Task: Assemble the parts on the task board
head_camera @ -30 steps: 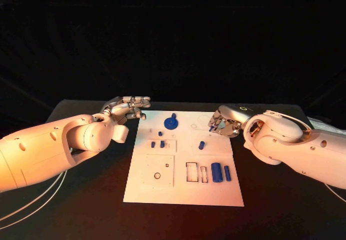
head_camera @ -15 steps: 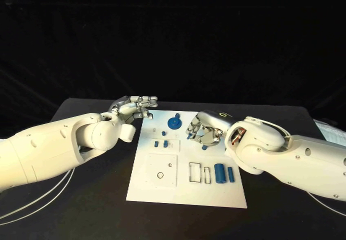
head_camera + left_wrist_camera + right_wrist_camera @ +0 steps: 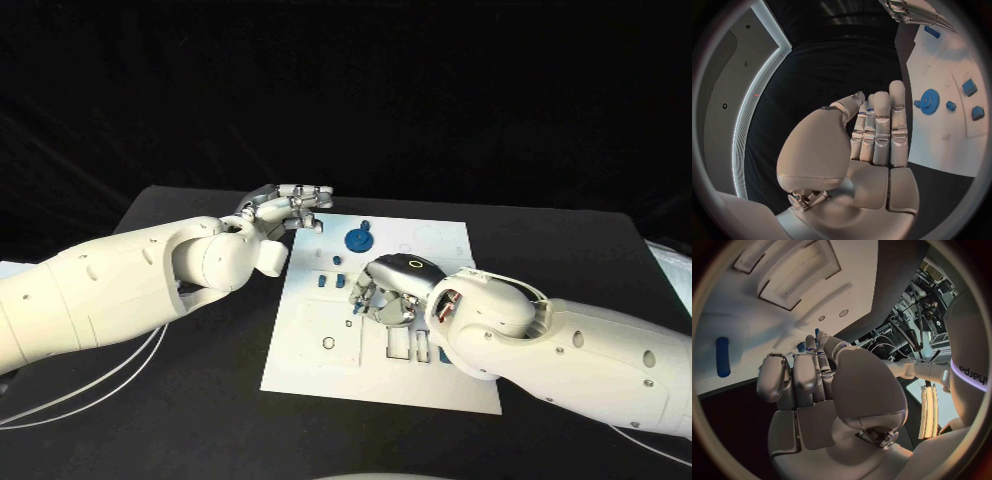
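Hands first: the right hand [image 3: 379,291] hangs low over the middle of the task board [image 3: 310,365], its fingers curled inward, and the right wrist view shows a small blue part [image 3: 801,346] at its fingertips, though whether it is pinched I cannot tell. Its left counterpart, the left hand [image 3: 289,207], sits at the board's far left corner with fingers straight and pressed side by side, holding nothing. On the black desk [image 3: 173,400] the white board lies flat. A blue gear [image 3: 356,239] rests near the board's far edge, close to the left hand. A blue cylinder [image 3: 722,356] lies flat on the board beside the right hand.
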`<act>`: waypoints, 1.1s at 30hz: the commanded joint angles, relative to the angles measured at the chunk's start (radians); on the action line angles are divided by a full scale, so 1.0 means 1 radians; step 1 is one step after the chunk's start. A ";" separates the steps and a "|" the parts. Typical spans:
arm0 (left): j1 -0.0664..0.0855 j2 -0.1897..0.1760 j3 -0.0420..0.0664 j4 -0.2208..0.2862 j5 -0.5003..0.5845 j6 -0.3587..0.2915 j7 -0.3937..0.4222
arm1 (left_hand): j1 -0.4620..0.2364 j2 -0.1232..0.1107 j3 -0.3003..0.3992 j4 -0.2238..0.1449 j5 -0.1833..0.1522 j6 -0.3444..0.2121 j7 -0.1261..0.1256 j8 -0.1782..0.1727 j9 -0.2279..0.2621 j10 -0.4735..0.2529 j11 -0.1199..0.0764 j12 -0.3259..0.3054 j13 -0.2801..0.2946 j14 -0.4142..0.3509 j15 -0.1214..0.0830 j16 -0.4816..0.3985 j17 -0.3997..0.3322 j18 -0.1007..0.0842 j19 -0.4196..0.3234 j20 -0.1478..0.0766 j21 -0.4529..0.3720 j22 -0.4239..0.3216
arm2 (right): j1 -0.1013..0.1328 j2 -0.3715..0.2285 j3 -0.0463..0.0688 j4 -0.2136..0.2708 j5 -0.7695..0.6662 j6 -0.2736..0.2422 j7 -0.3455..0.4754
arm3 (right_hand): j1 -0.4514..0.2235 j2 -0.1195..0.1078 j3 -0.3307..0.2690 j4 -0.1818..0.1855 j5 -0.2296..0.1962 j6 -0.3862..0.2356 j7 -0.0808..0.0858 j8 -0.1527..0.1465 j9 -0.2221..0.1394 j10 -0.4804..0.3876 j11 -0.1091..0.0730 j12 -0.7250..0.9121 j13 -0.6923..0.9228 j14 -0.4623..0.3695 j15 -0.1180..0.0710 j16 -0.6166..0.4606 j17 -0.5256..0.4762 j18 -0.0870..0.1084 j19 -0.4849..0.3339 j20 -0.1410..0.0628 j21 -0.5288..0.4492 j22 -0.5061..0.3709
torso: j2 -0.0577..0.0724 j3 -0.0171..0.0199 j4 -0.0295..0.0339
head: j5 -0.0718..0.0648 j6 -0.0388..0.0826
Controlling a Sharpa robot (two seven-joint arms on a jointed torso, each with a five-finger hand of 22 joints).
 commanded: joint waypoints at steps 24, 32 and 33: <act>-0.001 0.004 0.001 -0.005 -0.004 0.019 0.003 | -0.002 0.005 -0.007 -0.002 0.005 -0.003 0.002 0.004 -0.001 -0.009 0.002 0.005 0.001 -0.007 0.003 -0.004 -0.003 0.019 -0.009 0.000 -0.008 -0.004 | -0.011 0.033 -0.009 -0.031 -0.041 0.056 0.028 | -0.011 -0.002 0.006 0.002 0.003 0.000 0.007 -0.004 0.001 0.002 0.008 -0.006 -0.002 0.030 0.000 0.006 0.001 -0.012 0.003 0.003 0.003 -0.001 | -0.001 0.0004 -0.0020 | 0.014 -0.018; -0.001 0.006 0.001 -0.006 -0.007 0.026 -0.001 | -0.002 0.005 -0.007 -0.002 0.005 -0.003 0.002 0.004 -0.001 -0.009 0.002 0.005 0.001 -0.007 0.003 -0.004 -0.003 0.019 -0.009 0.000 -0.008 -0.004 | -0.011 0.043 -0.012 -0.040 -0.071 0.059 0.025 | -0.011 -0.002 0.006 0.002 0.003 0.000 0.007 -0.004 0.001 0.002 0.008 -0.007 -0.002 0.030 0.000 0.005 0.001 -0.012 0.003 0.003 0.003 -0.001 | -0.001 0.0002 -0.0018 | 0.014 -0.022; -0.001 0.006 0.001 -0.007 -0.007 0.026 -0.001 | -0.002 0.005 -0.007 -0.002 0.005 -0.003 0.002 0.004 -0.001 -0.009 0.002 0.005 0.001 -0.007 0.003 -0.004 -0.003 0.019 -0.009 0.000 -0.008 -0.004 | -0.011 0.045 -0.013 -0.041 -0.074 0.060 0.025 | -0.011 -0.001 0.006 0.002 0.003 0.000 0.007 -0.004 0.002 0.003 0.008 -0.007 -0.002 0.030 0.000 0.005 0.001 -0.012 0.003 0.003 0.003 -0.001 | -0.001 0.0000 -0.0015 | 0.014 -0.022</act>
